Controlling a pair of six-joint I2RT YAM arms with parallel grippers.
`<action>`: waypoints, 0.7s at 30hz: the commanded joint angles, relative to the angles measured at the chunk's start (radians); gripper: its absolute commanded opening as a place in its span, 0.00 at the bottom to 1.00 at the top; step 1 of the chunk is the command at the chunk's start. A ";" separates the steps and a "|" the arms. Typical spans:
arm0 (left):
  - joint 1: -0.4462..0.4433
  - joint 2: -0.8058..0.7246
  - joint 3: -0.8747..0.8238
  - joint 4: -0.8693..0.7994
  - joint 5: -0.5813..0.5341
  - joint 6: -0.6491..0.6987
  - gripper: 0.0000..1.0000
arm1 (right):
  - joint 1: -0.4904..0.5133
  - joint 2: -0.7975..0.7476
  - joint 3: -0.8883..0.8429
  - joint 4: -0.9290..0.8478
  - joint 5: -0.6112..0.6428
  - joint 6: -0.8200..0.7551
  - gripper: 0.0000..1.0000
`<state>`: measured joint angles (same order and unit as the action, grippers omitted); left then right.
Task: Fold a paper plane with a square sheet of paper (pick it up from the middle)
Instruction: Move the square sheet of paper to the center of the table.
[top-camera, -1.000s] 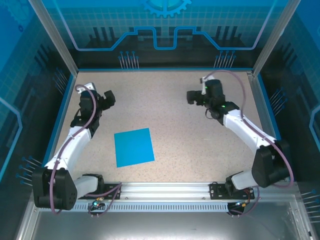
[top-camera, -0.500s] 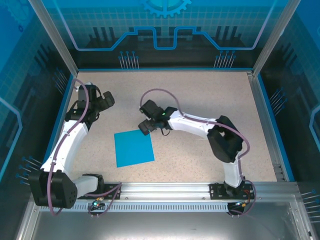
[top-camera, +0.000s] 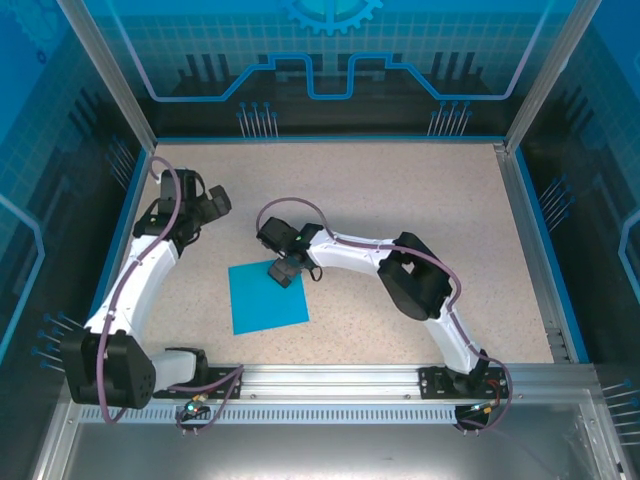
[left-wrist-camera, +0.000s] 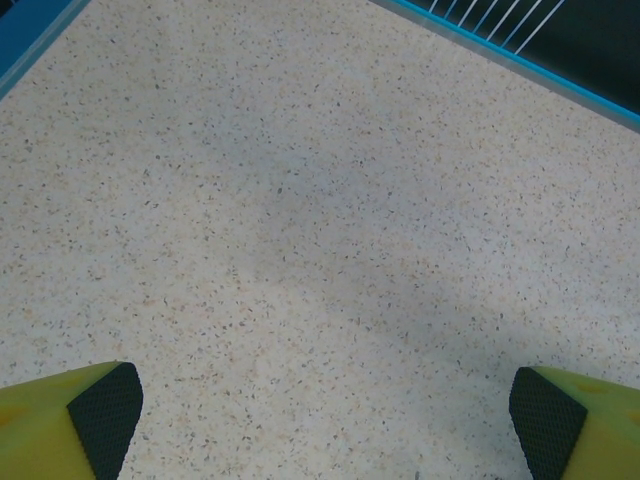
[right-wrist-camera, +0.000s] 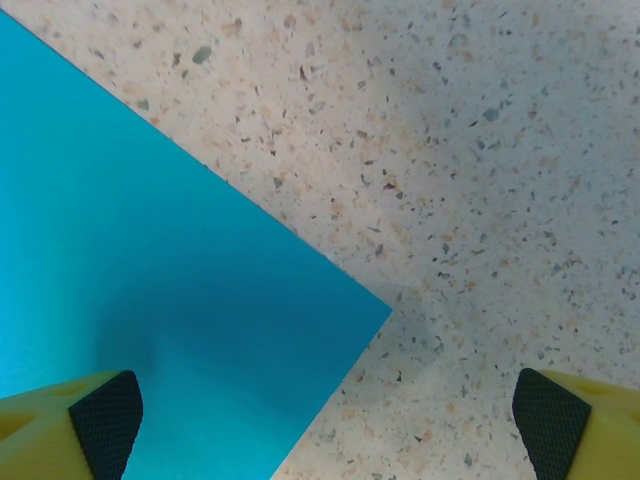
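Right now the square sheet of paper lies flat and unfolded on the table, left of centre in the near half and turned slightly off square. The right gripper hangs over the sheet's far right corner with its jaws spread wide and nothing between them. In the right wrist view the right gripper straddles that corner of the sheet, the left pad above paper and the other above bare table. The left gripper waits near the far left of the table, well apart from the sheet, likewise spread and empty, with only speckled tabletop beneath it.

The step in hand looks like the approach for the first pick. Since the task asks for a grip from the middle, the right arm would do well to shift towards the near left until both pads sit over blue. Flat paper this thin offers no edge there, so I would lower both pads lightly onto it and close slowly to raise a small ridge, taking care not to skid the sheet or crease it off line.

The tabletop is pale speckled stone-look, matt and level, bounded by a thin blue rim. Blue wall panels printed with circuit lines enclose it, and a metal rail carries the arm bases at the near edge
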<state>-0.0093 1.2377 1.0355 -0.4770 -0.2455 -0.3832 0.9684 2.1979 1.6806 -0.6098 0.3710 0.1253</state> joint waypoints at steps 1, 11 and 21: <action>-0.001 0.012 0.041 -0.028 0.020 0.022 0.99 | -0.016 0.024 0.023 -0.065 0.016 -0.050 0.99; -0.001 0.015 0.045 -0.028 0.050 0.026 0.98 | -0.208 0.013 -0.046 -0.118 0.002 -0.163 1.00; -0.001 0.002 0.066 -0.083 0.069 -0.005 0.98 | -0.366 -0.079 0.007 -0.142 0.058 -0.119 0.99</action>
<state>-0.0093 1.2457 1.0607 -0.5152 -0.2047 -0.3843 0.5804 2.1796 1.6615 -0.6815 0.3977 -0.0010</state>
